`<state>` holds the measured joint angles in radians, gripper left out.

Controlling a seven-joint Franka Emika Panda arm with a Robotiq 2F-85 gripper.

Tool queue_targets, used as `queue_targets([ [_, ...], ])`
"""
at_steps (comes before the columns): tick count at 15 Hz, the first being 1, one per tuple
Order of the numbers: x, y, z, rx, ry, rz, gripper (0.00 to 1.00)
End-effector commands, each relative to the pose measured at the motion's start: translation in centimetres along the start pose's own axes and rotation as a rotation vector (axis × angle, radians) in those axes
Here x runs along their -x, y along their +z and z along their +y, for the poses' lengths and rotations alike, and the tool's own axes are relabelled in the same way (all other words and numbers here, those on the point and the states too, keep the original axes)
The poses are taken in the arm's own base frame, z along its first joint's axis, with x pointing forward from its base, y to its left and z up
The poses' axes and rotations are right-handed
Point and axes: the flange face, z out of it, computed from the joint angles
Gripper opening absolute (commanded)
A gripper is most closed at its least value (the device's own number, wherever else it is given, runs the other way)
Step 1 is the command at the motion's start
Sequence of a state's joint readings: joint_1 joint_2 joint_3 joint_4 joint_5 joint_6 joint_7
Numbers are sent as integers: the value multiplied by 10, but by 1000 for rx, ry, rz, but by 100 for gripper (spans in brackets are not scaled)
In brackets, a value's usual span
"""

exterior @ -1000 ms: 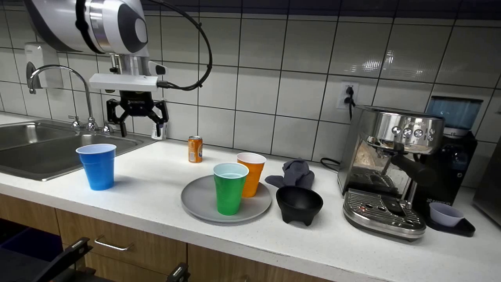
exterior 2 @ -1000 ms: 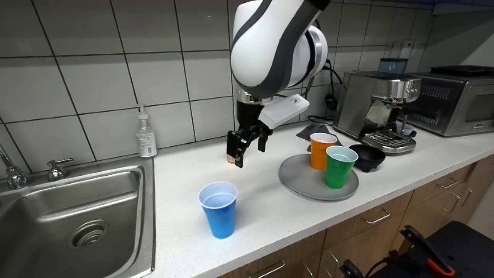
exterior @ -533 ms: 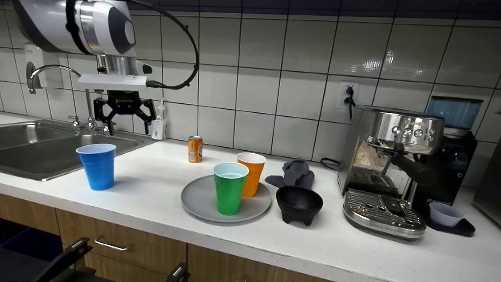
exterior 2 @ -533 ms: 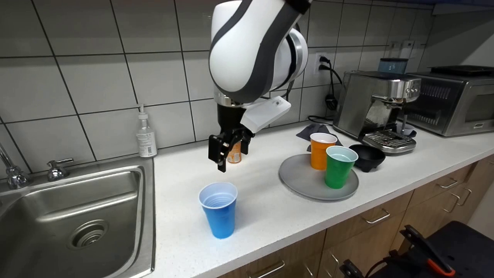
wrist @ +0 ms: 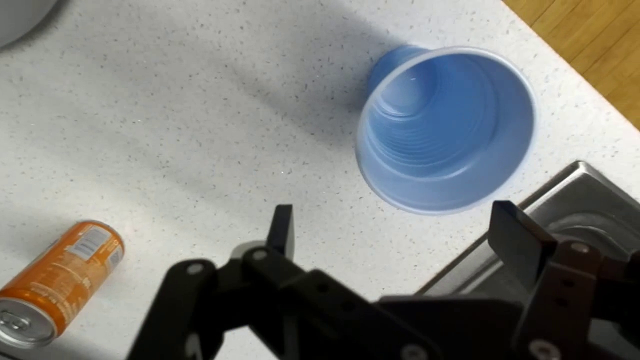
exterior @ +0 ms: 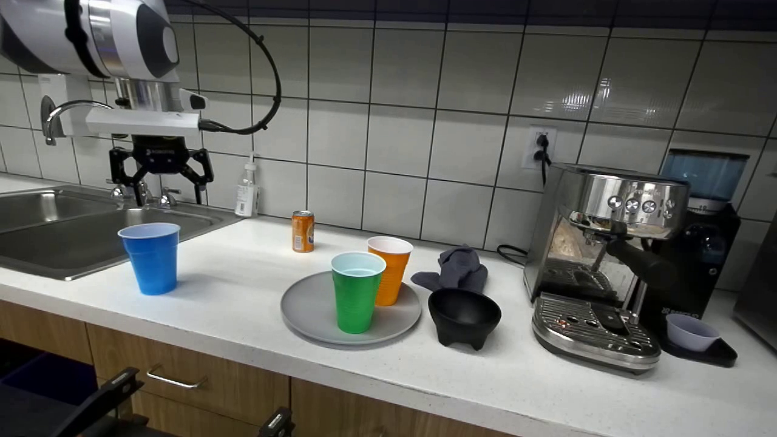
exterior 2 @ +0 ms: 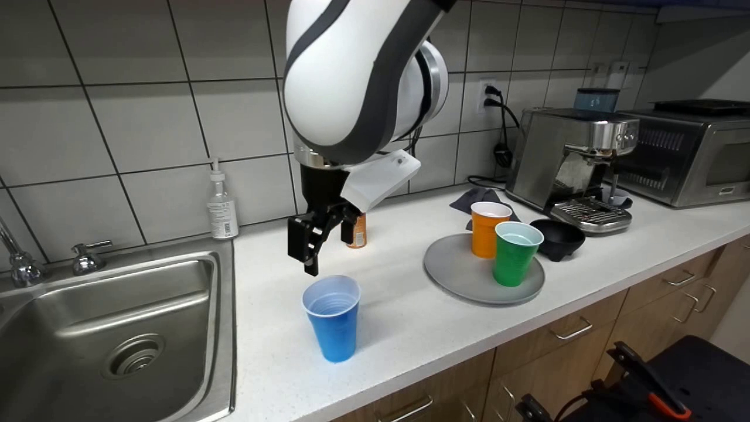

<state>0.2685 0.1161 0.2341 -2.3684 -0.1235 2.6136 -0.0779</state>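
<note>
My gripper hangs in the air above the counter, its jaws wide apart with nothing between them. Nearest to it is a blue plastic cup, upright on the counter; in the wrist view its pale rim lies just beyond the fingertips, nearer the right one. An exterior view shows the gripper higher than the cup; elsewhere the gripper appears just above and behind the cup. No contact is visible. An orange soda can stands off to the left in the wrist view, by the back wall.
A grey plate bears a green cup and an orange cup. Beside it are a black bowl, a dark cloth and an espresso machine. A soap bottle stands behind the sink.
The arm has travelled left in both exterior views, bringing the gripper closer to the blue cup, and the soap bottle and can show more fully. The jaws have stayed apart; the objects have not moved.
</note>
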Motion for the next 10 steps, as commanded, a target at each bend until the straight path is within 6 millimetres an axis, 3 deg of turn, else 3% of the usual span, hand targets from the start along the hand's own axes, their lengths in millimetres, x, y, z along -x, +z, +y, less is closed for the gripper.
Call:
queue_targets([
  [1, 4, -7, -22, -12, -30, -17, 100],
  [10, 17, 9, -51, -46, -76, -58, 100],
])
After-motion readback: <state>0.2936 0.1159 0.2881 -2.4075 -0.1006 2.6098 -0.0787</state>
